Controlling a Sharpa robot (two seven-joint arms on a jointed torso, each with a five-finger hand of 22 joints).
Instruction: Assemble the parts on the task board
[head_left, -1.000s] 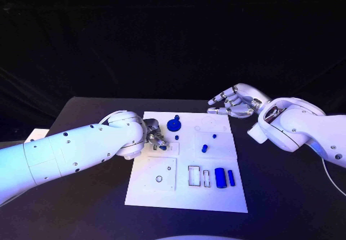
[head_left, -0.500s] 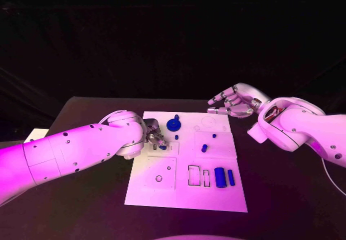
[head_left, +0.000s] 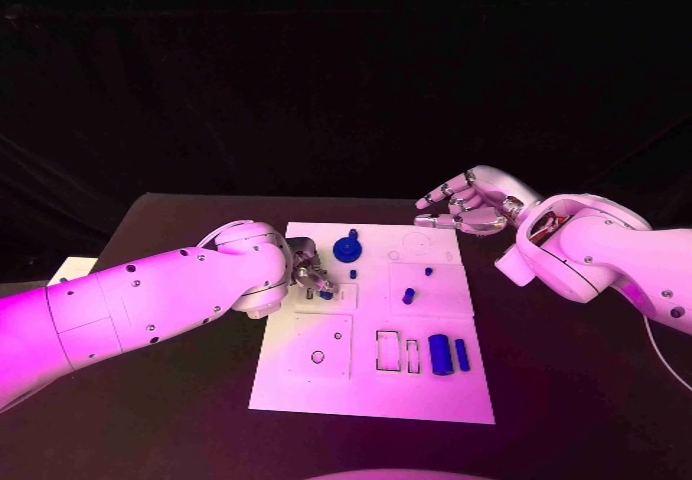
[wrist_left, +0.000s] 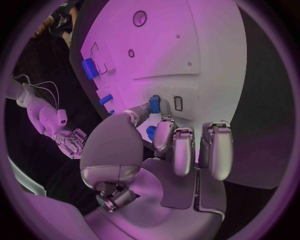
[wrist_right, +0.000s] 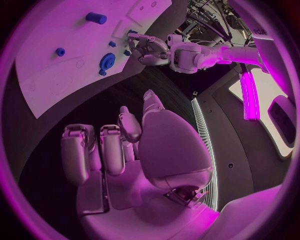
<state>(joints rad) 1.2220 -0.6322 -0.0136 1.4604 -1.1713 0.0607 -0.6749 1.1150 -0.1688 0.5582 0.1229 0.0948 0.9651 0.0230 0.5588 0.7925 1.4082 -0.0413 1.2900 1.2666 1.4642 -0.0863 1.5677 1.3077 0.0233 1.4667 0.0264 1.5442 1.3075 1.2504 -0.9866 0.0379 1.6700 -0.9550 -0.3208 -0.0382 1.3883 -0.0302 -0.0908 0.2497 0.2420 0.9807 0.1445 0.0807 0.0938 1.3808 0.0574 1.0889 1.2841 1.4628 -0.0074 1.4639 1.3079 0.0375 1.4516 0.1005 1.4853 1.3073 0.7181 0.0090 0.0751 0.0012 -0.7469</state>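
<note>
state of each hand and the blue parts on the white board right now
left hand: pinches a small blue block over the white task board
right hand: holds nothing, fingers curled, off the board's far corner
blue gear-shaped part: on the board
two blue cylinders: lying side by side on the board

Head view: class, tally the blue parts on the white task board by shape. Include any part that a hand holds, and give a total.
Blue round toothed wheel: 1
Long blue blocks near the board's right edge: 2
Small blue pegs on the white task board: 4
Small blue piece pinched by the left hand: 1
Total: 8
</note>
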